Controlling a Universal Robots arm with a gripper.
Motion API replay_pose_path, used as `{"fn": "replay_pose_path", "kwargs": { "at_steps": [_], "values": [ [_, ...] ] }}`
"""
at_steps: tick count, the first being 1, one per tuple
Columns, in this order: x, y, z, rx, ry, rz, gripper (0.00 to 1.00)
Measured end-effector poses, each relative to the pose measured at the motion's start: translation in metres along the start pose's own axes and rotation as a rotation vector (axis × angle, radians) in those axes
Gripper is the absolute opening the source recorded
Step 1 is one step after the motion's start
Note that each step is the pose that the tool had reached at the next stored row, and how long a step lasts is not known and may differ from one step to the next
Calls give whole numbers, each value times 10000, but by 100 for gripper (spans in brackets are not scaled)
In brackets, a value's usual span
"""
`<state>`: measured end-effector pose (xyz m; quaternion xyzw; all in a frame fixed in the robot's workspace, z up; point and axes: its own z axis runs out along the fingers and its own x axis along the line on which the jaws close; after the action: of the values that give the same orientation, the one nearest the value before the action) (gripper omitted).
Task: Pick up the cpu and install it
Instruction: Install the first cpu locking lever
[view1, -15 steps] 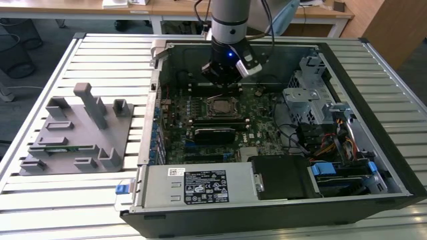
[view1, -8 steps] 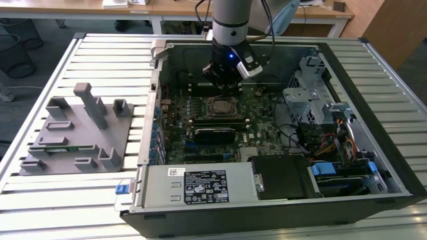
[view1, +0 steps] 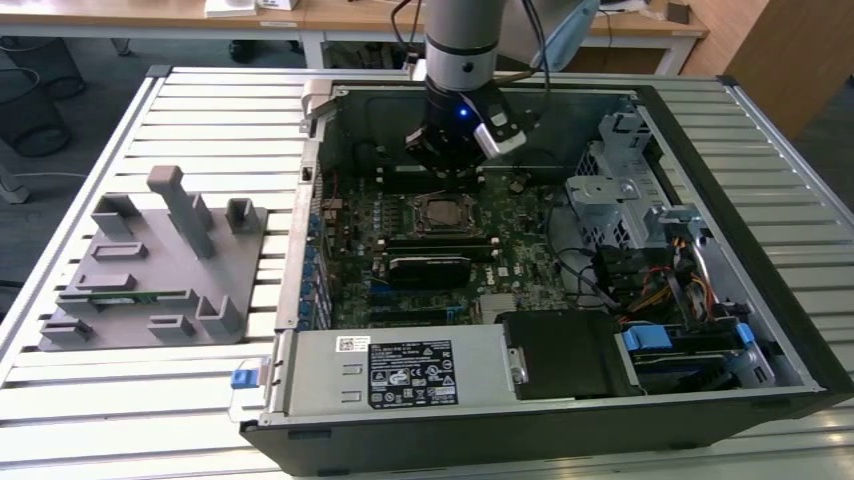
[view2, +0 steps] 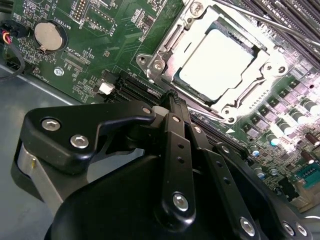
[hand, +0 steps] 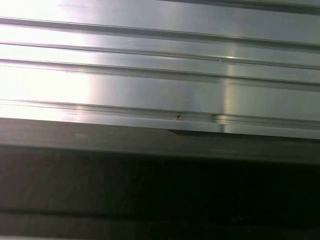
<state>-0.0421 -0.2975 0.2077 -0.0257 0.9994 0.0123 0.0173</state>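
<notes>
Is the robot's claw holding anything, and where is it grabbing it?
Nothing: the black gripper is shut and empty, while the square silver-grey cpu sits in its metal socket frame.

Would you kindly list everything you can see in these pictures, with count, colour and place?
cpu: one, silver-grey, seated in the socket on the motherboard.
socket: one, metal frame, around the cpu.
motherboard: one, green, inside the case.
coin cell: one, silver, on the motherboard, apart from the socket.
case: one, black, open, on the slatted table.
power supply: one, grey, at the case's near edge.
fixture: one, grey, on the table at the exterior view's left.
table: one, silver slats.
arm: one, silver-grey, over the case.
gripper: one, black, above the motherboard just behind the socket.
</notes>
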Motion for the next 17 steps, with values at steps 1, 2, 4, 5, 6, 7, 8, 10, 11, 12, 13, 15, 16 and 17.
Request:
{"fn": "replay_pose_path", "kwargs": {
  "at_steps": [1, 2, 4, 5, 6, 7, 8, 10, 11, 12, 13, 15, 16, 17],
  "values": [
    [-4, 0, 3, -1, 0, 1, 11],
    [-9, -1, 6, 0, 2, 1, 11],
    [-21, -2, 14, 0, 6, 1, 11],
    [-28, -2, 19, 1, 8, 0, 11],
    [-33, -3, 24, 1, 9, 1, 11],
    [-39, -3, 29, 0, 10, 0, 11],
    [-44, -4, 34, 1, 12, 0, 11],
    [-52, -4, 46, 0, 14, 0, 11],
    [-55, -5, 52, 0, 15, 0, 11],
    [-57, -5, 59, 0, 14, 1, 11],
    [-58, -5, 65, 1, 15, 1, 11],
    [-60, -5, 77, 1, 16, 1, 11],
    [-60, -6, 83, 1, 16, 1, 11],
    [-61, -6, 90, 0, 15, 2, 11]
  ]
}}
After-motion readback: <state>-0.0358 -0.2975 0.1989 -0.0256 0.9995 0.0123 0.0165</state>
